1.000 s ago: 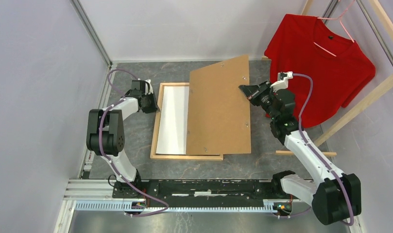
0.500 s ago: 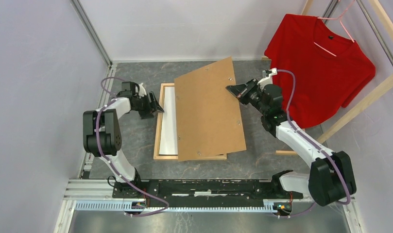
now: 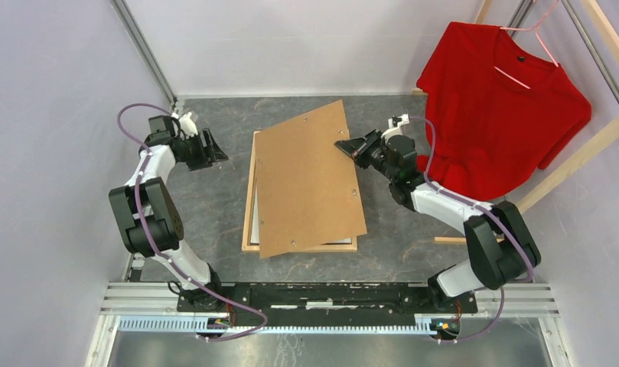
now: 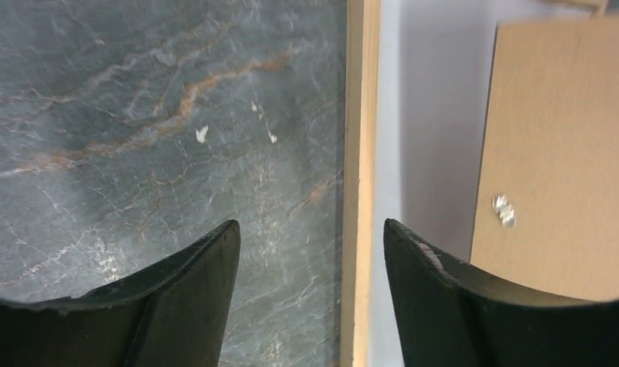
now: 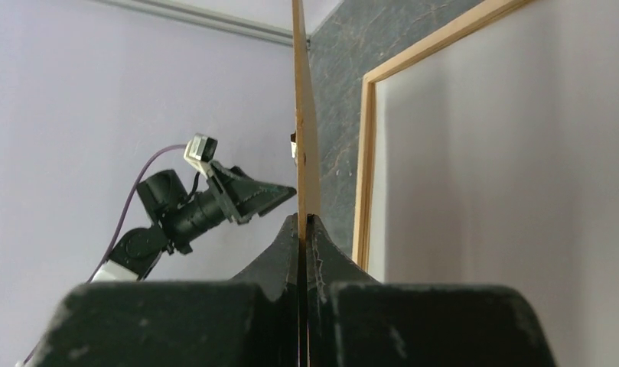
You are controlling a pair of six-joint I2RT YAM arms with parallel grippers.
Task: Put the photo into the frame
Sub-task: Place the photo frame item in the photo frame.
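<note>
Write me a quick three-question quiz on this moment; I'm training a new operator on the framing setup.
1. True or false: the left tool is shut.
2. What does the right tool grip? A) the red T-shirt B) the backing board C) nothing.
3. Does the backing board sit square in the frame?
Key: 1 false, it is open and empty. 2 B. 3 No, it lies skewed, one corner past the near rail.
</note>
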